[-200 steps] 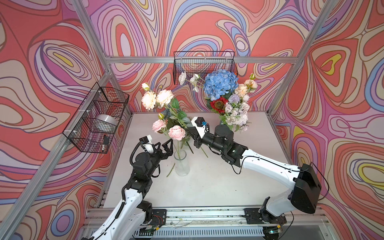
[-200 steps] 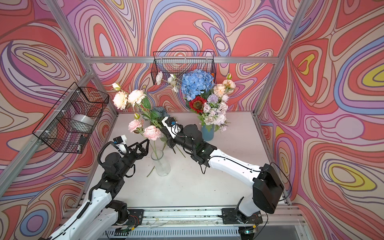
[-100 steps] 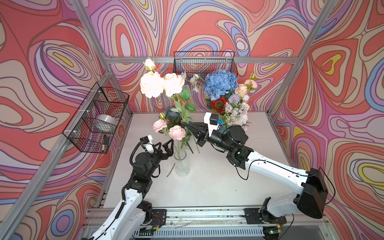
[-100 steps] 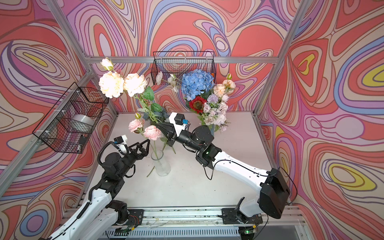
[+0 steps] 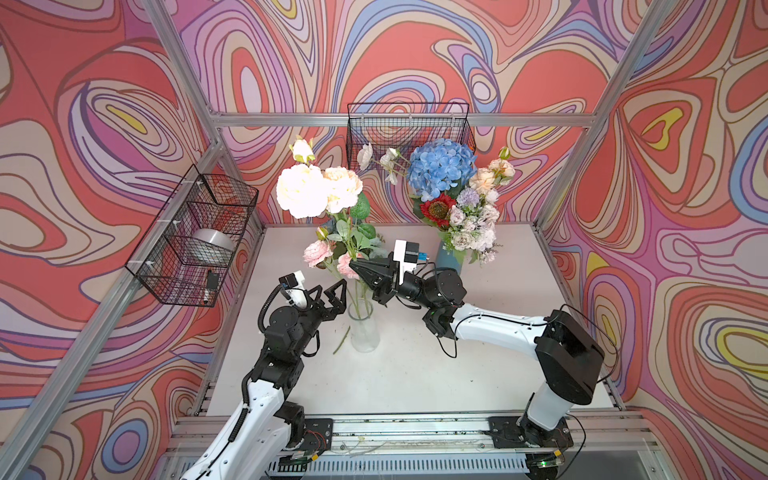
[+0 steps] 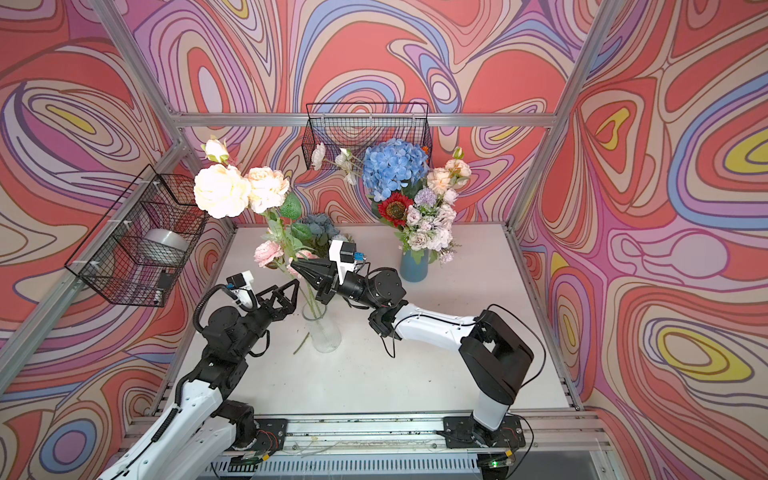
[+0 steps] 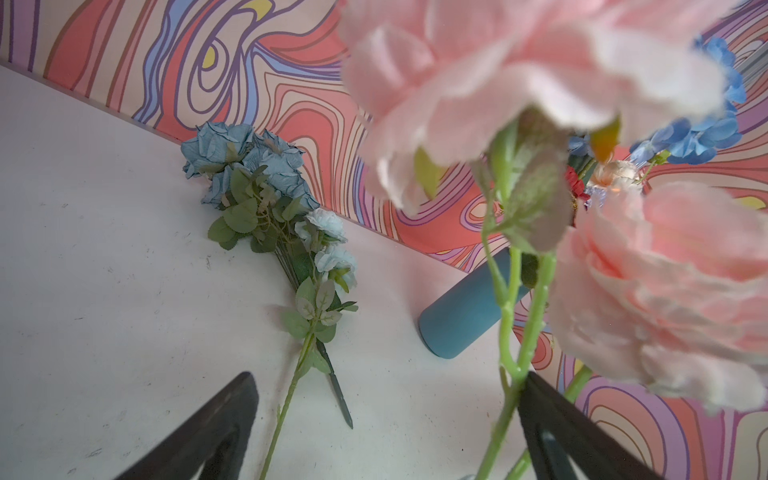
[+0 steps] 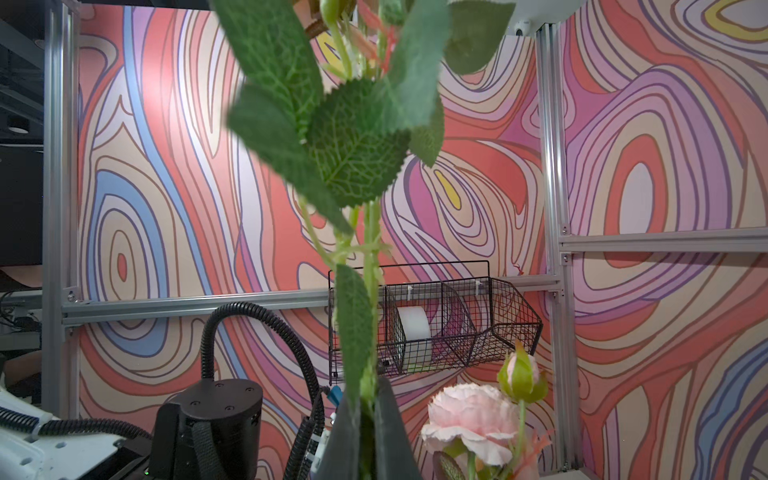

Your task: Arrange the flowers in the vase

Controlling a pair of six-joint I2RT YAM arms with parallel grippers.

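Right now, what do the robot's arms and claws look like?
The left arm and right arm have white shells and chunky black joints. The left gripper and right gripper have black, pointed, triangle-shaped fingers. Each wrist carries a small white camera block. A ribbed black hose loops at the left wrist; a thin black wire hangs off the right arm.

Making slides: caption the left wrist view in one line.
Open left gripper beside stems of pink blooms; dusty-blue roses lie on the table near a blue vase.
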